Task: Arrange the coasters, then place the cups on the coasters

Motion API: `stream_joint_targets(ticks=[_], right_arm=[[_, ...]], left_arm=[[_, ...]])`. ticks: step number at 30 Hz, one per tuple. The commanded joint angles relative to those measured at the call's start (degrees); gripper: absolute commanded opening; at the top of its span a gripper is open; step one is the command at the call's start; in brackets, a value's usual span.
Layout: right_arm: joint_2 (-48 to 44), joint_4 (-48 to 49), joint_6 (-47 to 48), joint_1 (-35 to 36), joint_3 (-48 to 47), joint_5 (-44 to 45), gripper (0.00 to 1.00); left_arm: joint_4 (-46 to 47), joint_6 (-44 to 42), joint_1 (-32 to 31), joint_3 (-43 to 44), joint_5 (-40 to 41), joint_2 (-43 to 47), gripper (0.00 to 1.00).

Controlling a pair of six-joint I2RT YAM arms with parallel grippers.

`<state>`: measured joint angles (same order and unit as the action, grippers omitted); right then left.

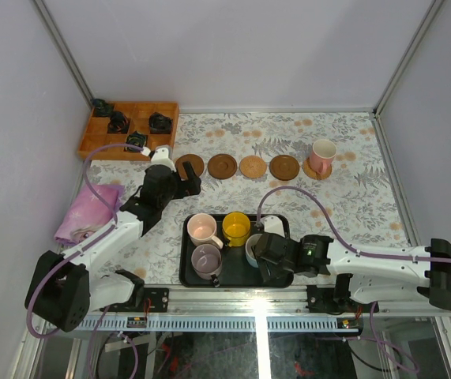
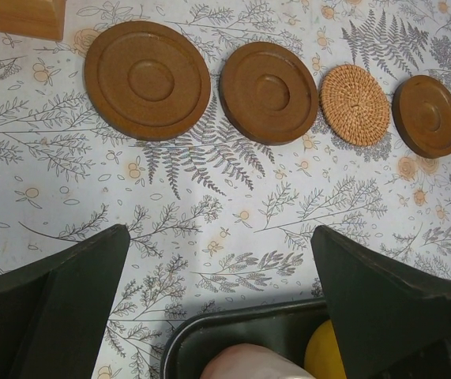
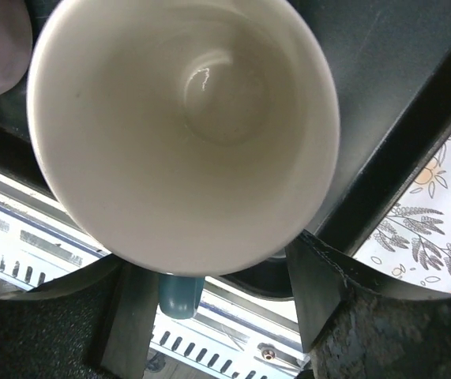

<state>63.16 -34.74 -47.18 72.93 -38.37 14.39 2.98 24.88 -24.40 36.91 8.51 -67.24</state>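
Top view covers my whole counter (image 1: 367,189); left wrist looks down on coasters (image 2: 147,79) and tray (image 2: 233,320) edge; right wrist peers close into a cup (image 3: 186,126).

Our left arm (image 1: 107,233) reaches forward and a little rightward, and our left gripper (image 2: 219,237) faces down at a shallow slant with its jaws spread wide. Our right arm (image 1: 375,264) lies low, stretched leftward. Our right gripper (image 1: 264,257) faces down, fingers apart, grip unclear.

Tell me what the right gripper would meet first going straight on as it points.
The white cup on the black tray. The right gripper points down with a finger on each side of its handle, so the cup's wall or the tray floor comes first; depth is unclear.
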Motion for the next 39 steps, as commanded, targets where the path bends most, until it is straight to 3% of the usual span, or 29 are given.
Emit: stream_joint_targets(ticks=[1, 8, 15, 16, 17, 18, 19, 27, 39], right_arm=[[1.26, 3.70, 0.43, 0.84, -0.14, 3.01, 0.66], [2.68, 4.33, 1.07, 1.08, -0.22, 3.03, 0.62], [3.10, 4.41, 0.86, 1.17, 0.12, 2.61, 0.48], [3.23, 4.41, 0.86, 1.17, 0.19, 2.45, 0.42], [3.33, 4.34, 0.94, 1.21, 0.22, 2.38, 0.15], [3.34, 4.24, 0.70, 1.29, 0.28, 2.41, 0.02], [3.37, 4.19, 0.62, 1.34, 0.35, 2.31, 0.00], [3.00, 2.79, 0.65, 1.77, 0.04, 2.47, 0.00], [-1.39, -11.88, -5.23, 3.42, -9.27, 20.00, 0.00]], left_arm=[[1.13, 0.34, -0.45, -0.04, 0.22, -0.43, 1.00], [1.15, 0.52, -0.69, -0.38, 0.53, -0.93, 1.00], [1.12, 0.52, -0.90, -0.17, 0.60, -1.31, 1.00], [1.09, 0.52, -0.92, -0.17, 0.55, -1.28, 1.00], [1.04, 0.51, -1.03, -0.19, 0.60, -1.32, 1.00], [0.99, 0.50, -0.99, -0.20, 0.55, -1.33, 1.00], [1.01, 0.51, -1.00, -0.25, 0.57, -1.37, 1.00], [0.96, 0.60, -1.33, -0.35, 0.61, -1.66, 1.00], [1.21, 0.43, -1.61, -0.61, 1.30, -2.06, 1.00]])
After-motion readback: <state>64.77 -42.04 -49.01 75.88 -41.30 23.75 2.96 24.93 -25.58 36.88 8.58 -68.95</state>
